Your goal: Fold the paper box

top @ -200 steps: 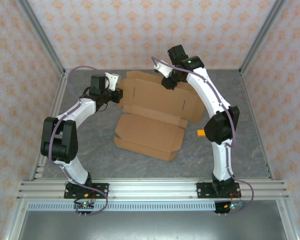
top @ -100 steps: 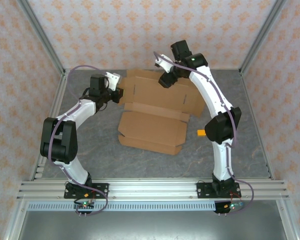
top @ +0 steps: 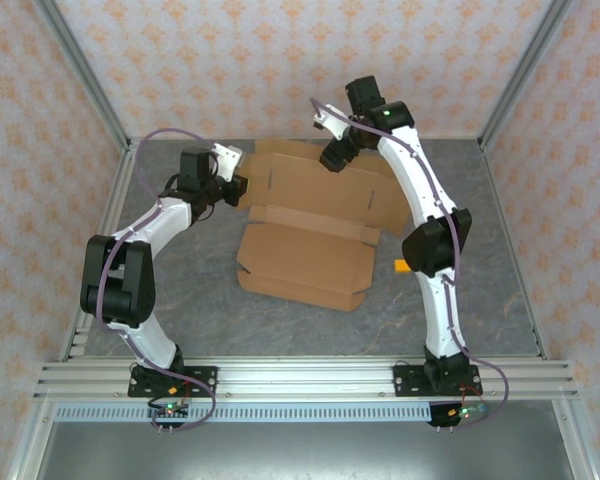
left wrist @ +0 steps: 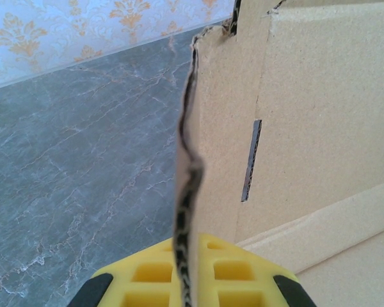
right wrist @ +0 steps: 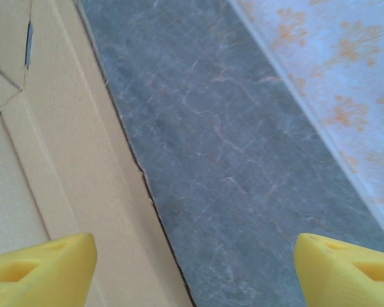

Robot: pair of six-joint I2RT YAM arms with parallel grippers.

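One plain brown die-cut cardboard box [top: 302,256] lies opened out on the grey marbled table [top: 180,290]. The left gripper [top: 234,190] pinches the box's left flap edge between its yellow fingers [left wrist: 233,274]. The right gripper [top: 334,157], spread wide, hangs over the box's far edge.

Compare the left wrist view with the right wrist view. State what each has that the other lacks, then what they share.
Left wrist: the left gripper pinching a flap of the plain brown cardboard paper box, seen edge-on. Right wrist: the right gripper open, its yellow fingers wide apart above the box's outer edge. Shared: cardboard with a dark slot, grey marbled table, patterned wall.
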